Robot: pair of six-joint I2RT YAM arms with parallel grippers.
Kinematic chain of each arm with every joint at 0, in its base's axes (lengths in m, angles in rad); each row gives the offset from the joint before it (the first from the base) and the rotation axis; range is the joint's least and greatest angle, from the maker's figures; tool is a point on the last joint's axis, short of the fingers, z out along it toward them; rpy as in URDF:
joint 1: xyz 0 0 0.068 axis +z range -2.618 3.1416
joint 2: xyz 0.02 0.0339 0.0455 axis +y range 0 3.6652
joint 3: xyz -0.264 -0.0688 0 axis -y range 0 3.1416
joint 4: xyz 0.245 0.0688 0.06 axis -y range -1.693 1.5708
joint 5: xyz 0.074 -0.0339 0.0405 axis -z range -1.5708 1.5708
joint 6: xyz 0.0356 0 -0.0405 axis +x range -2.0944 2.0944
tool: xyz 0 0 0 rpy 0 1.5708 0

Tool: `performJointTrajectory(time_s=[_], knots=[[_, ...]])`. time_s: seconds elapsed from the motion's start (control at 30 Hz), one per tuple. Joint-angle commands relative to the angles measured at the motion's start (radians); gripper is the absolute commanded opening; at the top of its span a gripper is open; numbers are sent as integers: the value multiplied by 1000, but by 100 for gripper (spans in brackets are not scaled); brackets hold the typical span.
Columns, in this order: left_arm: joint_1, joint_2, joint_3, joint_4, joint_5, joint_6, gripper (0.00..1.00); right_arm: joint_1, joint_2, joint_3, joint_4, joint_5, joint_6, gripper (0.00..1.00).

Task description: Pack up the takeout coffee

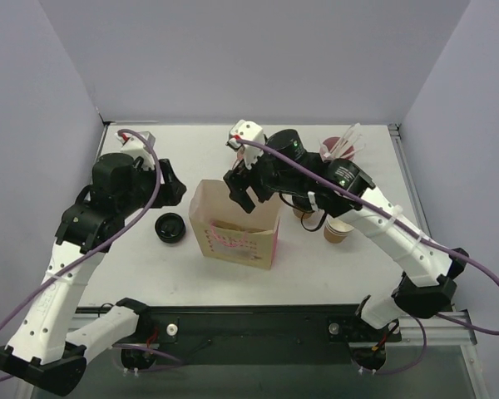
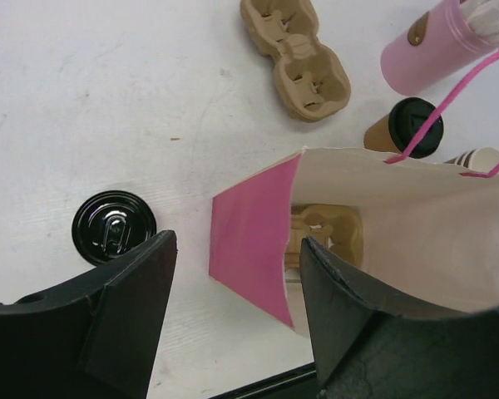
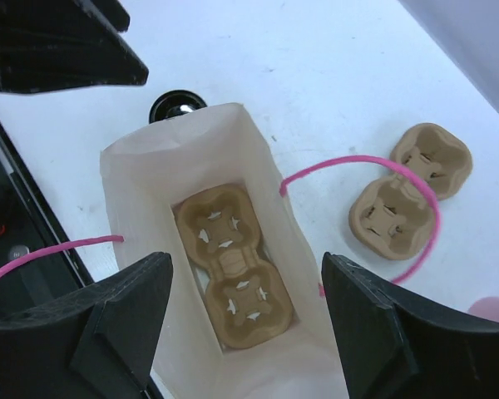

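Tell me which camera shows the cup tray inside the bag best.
The right wrist view: it looks straight down the open paper bag at the whole tray, both holes showing. The left wrist view catches only part of it through the bag's mouth. In the top external view it cannot be made out.

Both arms are up off the counter (image 1: 316, 274) right now. The left arm (image 1: 56, 283) climbs from its base at the near-left corner, bends at a chunky black joint and leans in toward the middle. The left gripper (image 2: 237, 245) is angled down with its fingers (image 2: 125, 307) spread wide. The right arm (image 1: 391, 236) comes off its base at the near right, folds at an elbow out by the right edge, then stretches a long way left toward the centre. The right gripper (image 3: 245, 264) hangs there tilted well off straight down, fingers wide apart too. The two grippers are near each other, not touching.
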Motion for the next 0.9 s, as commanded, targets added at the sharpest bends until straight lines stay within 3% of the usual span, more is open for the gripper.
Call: performJointTrajectory(time_s=[0.0, 0.23, 0.27, 0.63, 0.7, 0.83, 0.87], knots=[[-74, 52, 70, 103, 24, 76, 70, -9, -91, -10, -15, 149, 120, 75], [-96, 115, 27, 126, 22, 113, 70, -9, -173, -56, -6, 262, 200, 87], [-96, 116, 16, 126, 21, 111, 70, -12, -177, -60, -7, 311, 212, 100], [-94, 118, -106, 262, 79, 84, 56, -29, -259, -139, -7, 368, 234, 100], [-94, 131, -102, 261, 79, 93, 47, -32, -259, -148, -10, 377, 243, 99], [-94, 153, -51, 227, 80, 93, 0, -71, -257, -135, -24, 382, 306, 95], [-94, 150, -28, 215, 77, 87, 0, -109, -259, -133, -29, 379, 332, 95]])
